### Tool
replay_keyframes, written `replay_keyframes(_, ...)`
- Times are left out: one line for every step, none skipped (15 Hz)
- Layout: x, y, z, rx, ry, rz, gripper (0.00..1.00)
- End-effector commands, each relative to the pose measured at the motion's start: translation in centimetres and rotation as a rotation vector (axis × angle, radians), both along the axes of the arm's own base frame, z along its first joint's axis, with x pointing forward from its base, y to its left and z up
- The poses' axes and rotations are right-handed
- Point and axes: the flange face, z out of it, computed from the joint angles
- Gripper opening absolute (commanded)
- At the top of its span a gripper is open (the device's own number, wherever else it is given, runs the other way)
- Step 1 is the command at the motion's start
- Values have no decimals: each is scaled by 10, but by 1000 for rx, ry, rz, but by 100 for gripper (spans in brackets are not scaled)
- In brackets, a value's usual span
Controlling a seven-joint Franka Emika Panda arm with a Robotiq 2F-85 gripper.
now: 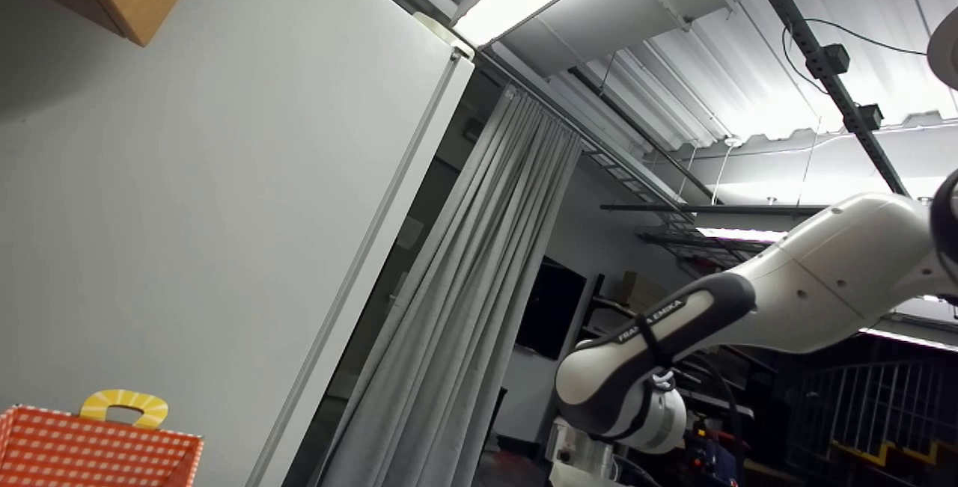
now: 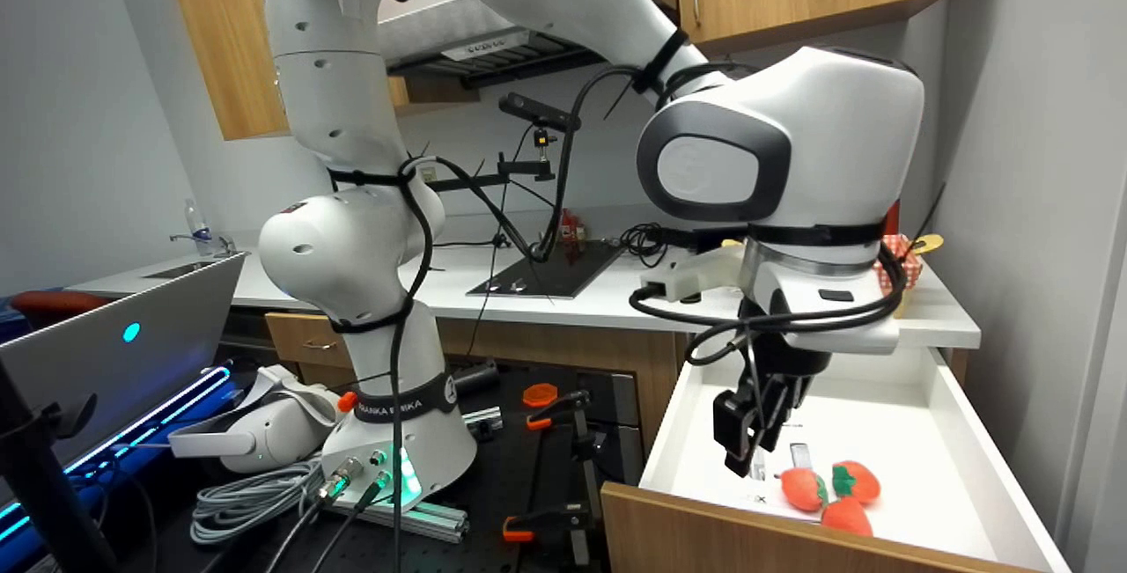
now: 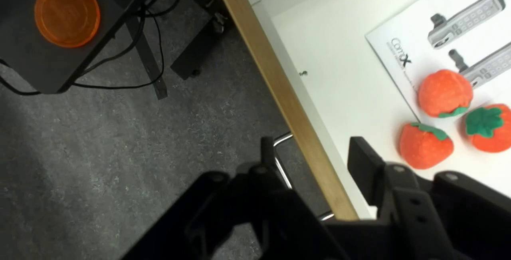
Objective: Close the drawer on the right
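Note:
The right drawer (image 2: 792, 534) stands pulled out below the white counter in an exterior view. It has a wooden front and a white inside. In the wrist view its wooden front edge (image 3: 287, 100) runs diagonally, with a metal handle (image 3: 282, 171) on its outer side. My gripper (image 2: 748, 445) points down over the drawer, near its front panel. In the wrist view the gripper (image 3: 313, 158) is open and empty. The front edge shows between its two fingers, one on the handle side and one on the inner side. I cannot tell the height gap. The drawer is out of view in the remaining exterior view.
Three orange-red plush fruits (image 3: 425, 146) and a printed sheet (image 3: 403, 40) lie in the drawer. A wall (image 2: 1039, 203) stands close on the drawer's right. A black table with an orange disc (image 3: 67, 14) and clamps (image 2: 550, 520) is on its left. The counter (image 2: 938, 318) is behind.

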Motion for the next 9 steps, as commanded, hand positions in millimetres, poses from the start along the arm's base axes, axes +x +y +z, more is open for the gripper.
replay_keyframes(20,-36,-23,-7,9,-11,19)
replay_keyframes(22,-42,-29,0,15,-11,13)
replay_keyframes(25,-46,-36,9,20,-8,4)
replay_keyframes(27,-47,-44,28,23,-5,1)
replay_keyframes(29,-48,-50,43,26,-4,0)
replay_keyframes(31,-47,-58,62,29,-2,0)
replay_keyframes(33,-46,-64,72,32,0,0)
replay_keyframes(34,-44,-70,81,34,4,0)
replay_keyframes(35,-43,-76,87,38,6,0)
